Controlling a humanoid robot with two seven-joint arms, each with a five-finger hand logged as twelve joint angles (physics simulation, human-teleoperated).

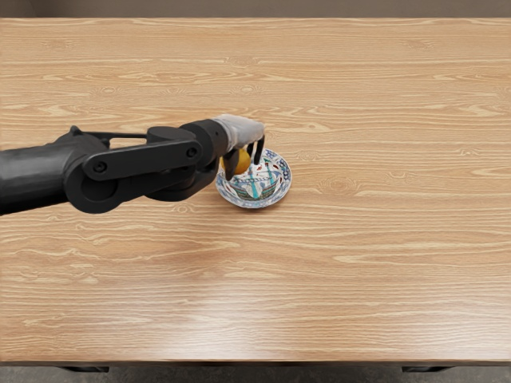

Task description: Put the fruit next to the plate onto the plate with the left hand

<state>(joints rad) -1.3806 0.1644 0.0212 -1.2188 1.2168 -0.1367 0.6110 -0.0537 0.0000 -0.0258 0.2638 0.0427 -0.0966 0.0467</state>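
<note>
Left hand [246,140] hung over the left rim of the plate [281,188], near the middle of the table [383,279] and a little closer to its far edge than to its near one. Its arm [120,167], dark and thick, reached in from the table's left edge and ran almost level across the wood, ending in a pale grey palm section. From that section the dark fingers [256,152] pointed down toward the plate and were curled around the fruit [237,163], so the hand was gripping it.

Only part of the fruit showed, a small yellow-orange round shape tucked under the wrist and just behind the fingers. It sat right at the plate's left rim, overlapping that rim in the head view. Whether it was touching the plate or held just above it could not be told from this angle.

The plate was round with a blue, white and green pattern, and it lay flat on the table. Its right half and near rim were in plain sight, while the hand and fruit covered its far left part. A soft shadow lay on the wood beneath the arm, toward the near edge.
</note>
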